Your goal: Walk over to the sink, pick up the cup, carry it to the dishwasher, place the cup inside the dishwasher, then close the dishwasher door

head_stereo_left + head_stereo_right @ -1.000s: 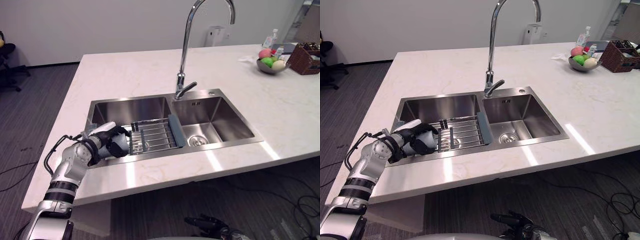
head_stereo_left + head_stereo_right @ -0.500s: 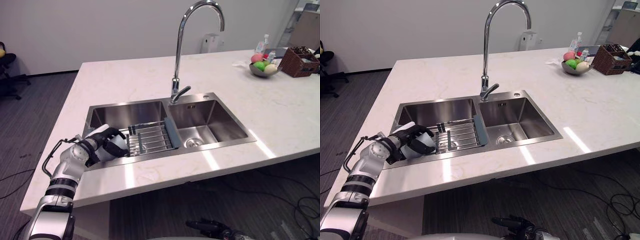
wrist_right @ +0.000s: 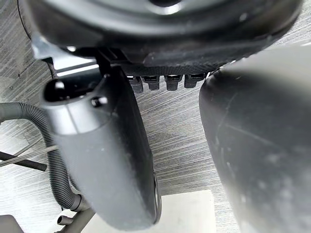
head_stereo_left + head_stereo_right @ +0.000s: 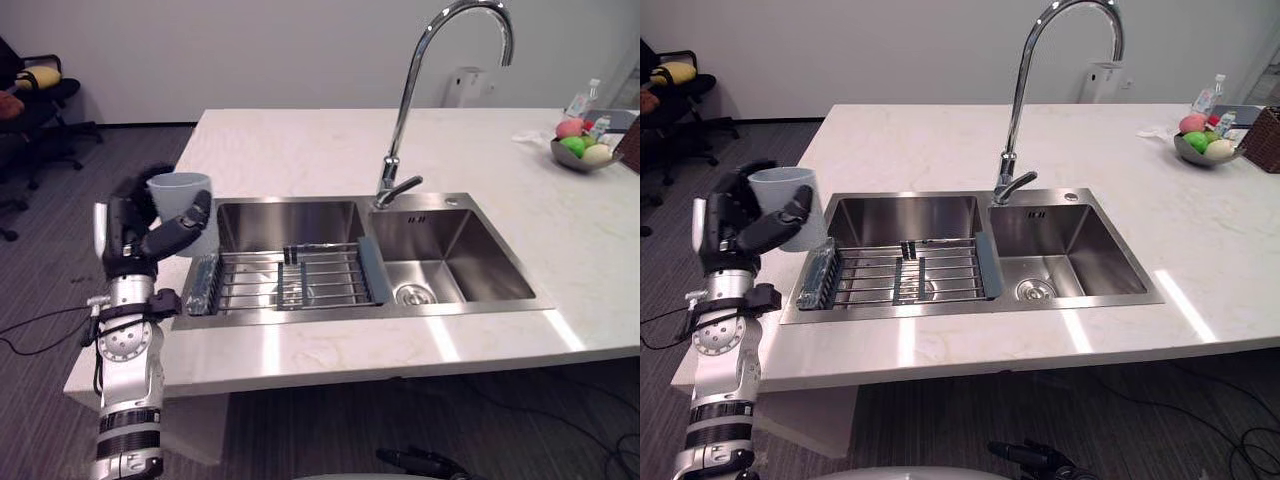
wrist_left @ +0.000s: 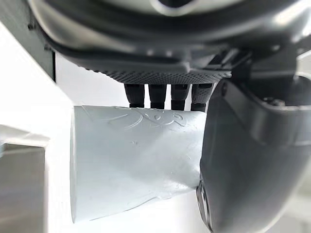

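A pale cup [image 4: 183, 205] is held upright in the air over the counter's left edge, left of the sink [image 4: 400, 312]. My left hand [image 4: 128, 228] is shut on it, fingers behind the cup and the thumb across its front. In the left wrist view the cup [image 5: 131, 160] lies between the fingers [image 5: 165, 94] and the thumb [image 5: 248, 160]. My right hand [image 3: 107, 145] hangs low over the grey floor with nothing in it, its fingers relaxed; it also shows as dark fingers [image 4: 420, 462] below the counter.
The steel sink has two basins, with a wire rack [image 4: 290, 280] across the left one and a tall curved faucet [image 4: 420, 90] behind. A fruit bowl [image 4: 585, 150] sits on the marble counter [image 4: 300, 150] at far right. An office chair [image 4: 40, 90] stands far left.
My left hand has lifted the cup out of the left basin to above the counter's left edge. The camera has also shifted, so the sink now sits further right.
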`<state>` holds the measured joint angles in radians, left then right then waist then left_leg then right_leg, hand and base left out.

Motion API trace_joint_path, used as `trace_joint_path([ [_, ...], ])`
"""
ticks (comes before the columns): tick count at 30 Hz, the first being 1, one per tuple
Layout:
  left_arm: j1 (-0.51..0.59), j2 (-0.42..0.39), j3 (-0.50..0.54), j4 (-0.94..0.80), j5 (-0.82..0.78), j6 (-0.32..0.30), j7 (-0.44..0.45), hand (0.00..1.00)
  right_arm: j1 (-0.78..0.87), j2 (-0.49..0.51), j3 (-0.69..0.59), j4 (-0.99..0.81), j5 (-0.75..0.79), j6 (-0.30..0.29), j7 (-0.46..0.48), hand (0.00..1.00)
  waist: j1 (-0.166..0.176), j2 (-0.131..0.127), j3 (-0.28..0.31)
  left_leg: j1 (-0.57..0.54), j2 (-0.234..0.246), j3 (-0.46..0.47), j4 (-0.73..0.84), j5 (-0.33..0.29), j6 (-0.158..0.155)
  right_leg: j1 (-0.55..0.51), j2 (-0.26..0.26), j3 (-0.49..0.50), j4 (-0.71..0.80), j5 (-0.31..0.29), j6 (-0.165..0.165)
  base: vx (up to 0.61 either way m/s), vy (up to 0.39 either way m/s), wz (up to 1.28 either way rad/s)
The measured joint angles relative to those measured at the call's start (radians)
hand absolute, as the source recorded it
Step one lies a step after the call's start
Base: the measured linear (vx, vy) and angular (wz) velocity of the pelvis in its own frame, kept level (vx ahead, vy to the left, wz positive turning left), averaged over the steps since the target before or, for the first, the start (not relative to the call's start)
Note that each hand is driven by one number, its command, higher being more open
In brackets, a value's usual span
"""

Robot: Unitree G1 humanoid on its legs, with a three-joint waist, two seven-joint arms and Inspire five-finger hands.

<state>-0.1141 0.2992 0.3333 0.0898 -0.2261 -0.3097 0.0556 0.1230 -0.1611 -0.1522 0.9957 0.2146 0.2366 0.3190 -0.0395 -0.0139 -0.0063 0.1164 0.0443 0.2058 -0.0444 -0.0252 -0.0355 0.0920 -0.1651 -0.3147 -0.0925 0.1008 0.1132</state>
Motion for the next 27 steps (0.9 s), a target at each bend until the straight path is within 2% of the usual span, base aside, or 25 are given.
trace_joint_path([
  [4, 0.109, -0.066, 0.017, -0.127, 0.015, -0.065, 0.099, 0.0, 0.005, 0.004, 0.0, -0.003, -0.031, -0.01, 0.01, 1.0, 0.005, 0.003, 0.004, -0.003, 0.008, -0.006, 0.0, 0.001, -0.006, 0.003, 0.006, -0.002, 0.0, -0.006, -0.009, -0.05, -0.037, 0.02],
  [8, 0.197, -0.148, 0.017, -0.277, 0.159, -0.113, 0.17, 0.0, 0.008, 0.003, 0.0, 0.001, -0.1, -0.014, 0.031, 1.0, 0.039, 0.002, 0.005, -0.046, 0.007, -0.068, 0.019, 0.007, -0.001, 0.012, 0.003, -0.059, 0.006, -0.014, 0.0, 0.0, -0.041, 0.5],
  [10, 0.252, -0.173, 0.018, -0.346, 0.219, -0.122, 0.199, 0.0, 0.007, 0.0, 0.0, 0.002, -0.137, -0.001, 0.038, 1.0, 0.075, -0.001, 0.015, -0.096, 0.0, -0.145, 0.054, 0.015, 0.0, 0.026, 0.002, -0.124, 0.007, -0.027, 0.001, 0.03, -0.057, 1.04],
  [12, 0.273, -0.192, 0.021, -0.384, 0.228, -0.123, 0.213, 0.0, 0.002, -0.014, 0.002, 0.003, -0.143, 0.011, 0.053, 1.0, 0.114, 0.003, 0.062, -0.151, -0.011, -0.236, 0.128, 0.013, -0.003, 0.049, -0.002, -0.165, 0.01, -0.047, 0.006, -0.04, -0.054, 1.33],
  [13, 0.299, -0.213, 0.032, -0.403, 0.238, -0.124, 0.234, 0.0, -0.013, -0.036, 0.011, 0.014, -0.152, 0.008, 0.063, 1.0, 0.152, 0.019, 0.09, -0.169, -0.01, -0.274, 0.15, 0.011, -0.01, 0.05, 0.003, -0.189, 0.028, -0.061, 0.004, -0.11, -0.074, 1.07],
  [14, 0.326, -0.234, 0.052, -0.415, 0.261, -0.129, 0.257, 0.0, -0.034, -0.055, 0.024, 0.032, -0.165, 0.006, 0.07, 1.0, 0.174, 0.036, 0.108, -0.169, 0.0, -0.284, 0.146, 0.016, -0.021, 0.055, 0.011, -0.205, 0.056, -0.079, -0.003, -0.11, -0.067, 0.82],
  [15, 0.347, -0.249, 0.07, -0.415, 0.27, -0.131, 0.278, 0.0, -0.055, -0.061, 0.026, 0.049, -0.171, 0.007, 0.074, 1.0, 0.188, 0.05, 0.12, -0.174, 0.0, -0.294, 0.147, 0.032, -0.036, 0.052, 0.012, -0.225, 0.094, -0.103, -0.02, -0.14, -0.073, 1.28],
  [16, 0.352, -0.252, 0.067, -0.414, 0.275, -0.131, 0.29, 0.0, -0.066, -0.06, 0.022, 0.06, -0.168, 0.008, 0.074, 1.0, 0.18, 0.054, 0.124, -0.201, -0.018, -0.306, 0.116, 0.096, -0.077, 0.052, 0.014, -0.258, 0.123, -0.151, -0.028, -0.22, -0.079, 2.15],
  [17, 0.352, -0.257, 0.051, -0.422, 0.288, -0.143, 0.286, 0.0, -0.066, -0.064, -0.007, 0.081, -0.158, 0.008, 0.07, 1.0, 0.159, 0.04, 0.115, -0.192, 0.002, -0.238, 0.027, 0.113, -0.054, 0.058, 0.003, -0.347, 0.127, -0.164, -0.031, -0.23, -0.067, 2.27],
  [18, 0.355, -0.26, 0.045, -0.428, 0.291, -0.152, 0.281, 0.0, -0.076, -0.065, -0.026, 0.098, -0.154, 0.009, 0.06, 1.0, 0.159, 0.04, 0.118, -0.21, 0.021, -0.152, 0.061, 0.082, 0.005, 0.061, -0.008, -0.391, 0.138, -0.167, -0.035, -0.18, -0.048, 2.08],
  [19, 0.36, -0.261, 0.029, -0.445, 0.285, -0.167, 0.269, 0.0, -0.082, -0.078, -0.038, 0.096, -0.116, 0.013, 0.049, 1.0, 0.163, 0.024, 0.128, -0.239, 0.041, 0.023, 0.185, 0.022, 0.069, 0.071, -0.048, -0.456, 0.153, -0.167, -0.036, -0.07, 0.0, 1.66],
  [20, 0.364, -0.263, 0.009, -0.458, 0.284, -0.186, 0.265, 0.0, -0.081, -0.094, -0.037, 0.09, -0.091, 0.013, 0.049, 1.0, 0.159, 0.017, 0.131, -0.234, 0.075, 0.166, 0.299, -0.013, 0.08, 0.087, -0.086, -0.519, 0.168, -0.156, -0.017, -0.04, 0.014, 1.58],
  [21, 0.368, -0.265, -0.007, -0.471, 0.283, -0.191, 0.261, 0.0, -0.079, -0.105, -0.037, 0.086, -0.087, 0.011, 0.049, 1.0, 0.156, 0.019, 0.129, -0.221, 0.103, 0.226, 0.349, -0.028, 0.08, 0.099, -0.102, -0.551, 0.175, -0.153, -0.013, -0.03, 0.09, 1.58],
  [23, 0.388, -0.271, -0.093, -0.538, 0.254, -0.254, 0.21, 0.0, -0.065, -0.127, -0.038, 0.074, -0.044, -0.006, 0.027, 1.0, 0.125, 0.033, 0.113, -0.153, 0.239, 0.404, 0.448, -0.057, 0.078, 0.144, -0.132, -0.695, 0.189, -0.135, 0.017, -0.03, 0.194, 1.71],
  [24, 0.392, -0.273, -0.119, -0.556, 0.251, -0.27, 0.196, 0.0, -0.064, -0.131, -0.038, 0.074, -0.036, -0.007, 0.02, 1.0, 0.118, 0.042, 0.103, -0.143, 0.265, 0.432, 0.438, -0.05, 0.068, 0.148, -0.134, -0.73, 0.193, -0.128, 0.028, 0.03, 0.288, 1.87],
  [25, 0.39, -0.279, -0.17, -0.575, 0.255, -0.304, 0.171, 0.0, -0.065, -0.143, -0.039, 0.076, -0.015, -0.004, -0.002, 1.0, 0.104, 0.071, 0.085, -0.125, 0.284, 0.444, 0.347, -0.003, 0.016, 0.153, -0.132, -0.8, 0.211, -0.115, 0.05, 0.05, 0.294, 1.49],
  [26, 0.383, -0.281, -0.193, -0.577, 0.258, -0.312, 0.162, 0.0, -0.068, -0.148, -0.04, 0.078, -0.012, -0.002, -0.015, 1.0, 0.103, 0.084, 0.079, -0.124, 0.255, 0.432, 0.291, -0.019, -0.01, 0.154, -0.142, -0.833, 0.225, -0.105, 0.053, 0.06, 0.391, 1.68],
  [27, 0.371, -0.272, -0.223, -0.565, 0.259, -0.312, 0.157, 0.0, -0.075, -0.136, -0.04, 0.086, -0.011, 0.003, -0.036, 1.0, 0.105, 0.083, 0.08, -0.107, 0.2, 0.424, 0.216, -0.008, -0.014, 0.167, -0.211, -0.885, 0.307, -0.089, 0.037, 0.03, 0.468, 1.32],
])
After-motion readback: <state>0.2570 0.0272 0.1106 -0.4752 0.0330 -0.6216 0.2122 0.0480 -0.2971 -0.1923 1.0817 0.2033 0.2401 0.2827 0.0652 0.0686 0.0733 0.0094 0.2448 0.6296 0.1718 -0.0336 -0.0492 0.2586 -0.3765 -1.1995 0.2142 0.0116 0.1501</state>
